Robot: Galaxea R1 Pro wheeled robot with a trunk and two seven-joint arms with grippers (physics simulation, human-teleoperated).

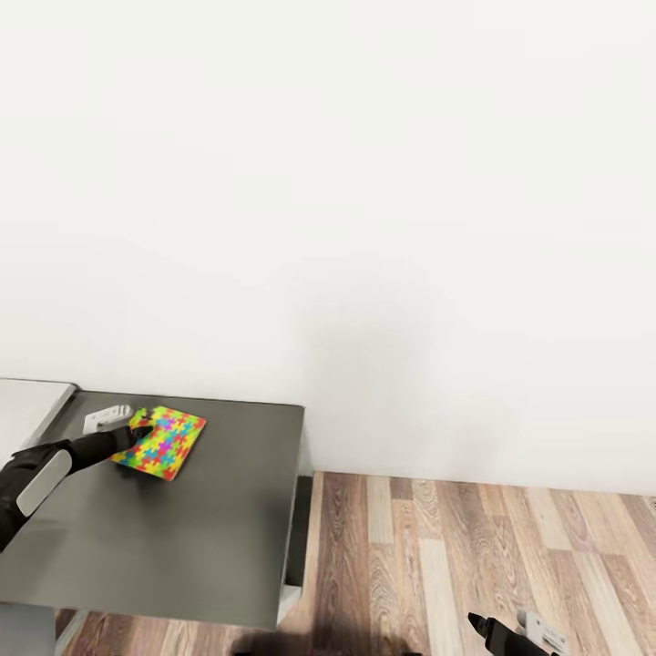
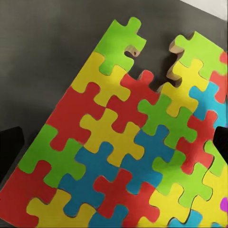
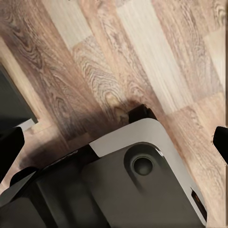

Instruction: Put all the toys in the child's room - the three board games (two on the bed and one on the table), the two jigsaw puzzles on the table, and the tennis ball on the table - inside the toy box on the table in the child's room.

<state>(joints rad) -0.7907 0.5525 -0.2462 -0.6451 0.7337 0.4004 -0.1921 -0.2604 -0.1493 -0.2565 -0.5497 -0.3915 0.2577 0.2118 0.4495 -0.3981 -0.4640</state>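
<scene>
The jigsaw puzzle (image 1: 160,442), lying flat on the dark table (image 1: 219,538), is judged light, thin and stiff, best pinched at its near edge by the left gripper (image 1: 137,436), whose jaws are spread open.

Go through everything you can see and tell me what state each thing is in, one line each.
jigsaw puzzle: lying flat on the dark grey cabinet top, some edge pieces missing.
dark grey cabinet: top carries the puzzle.
left gripper: at the puzzle's edge, fingers spread to either side of it.
right gripper: low over the wooden floor, holding nothing, fingers apart.
</scene>
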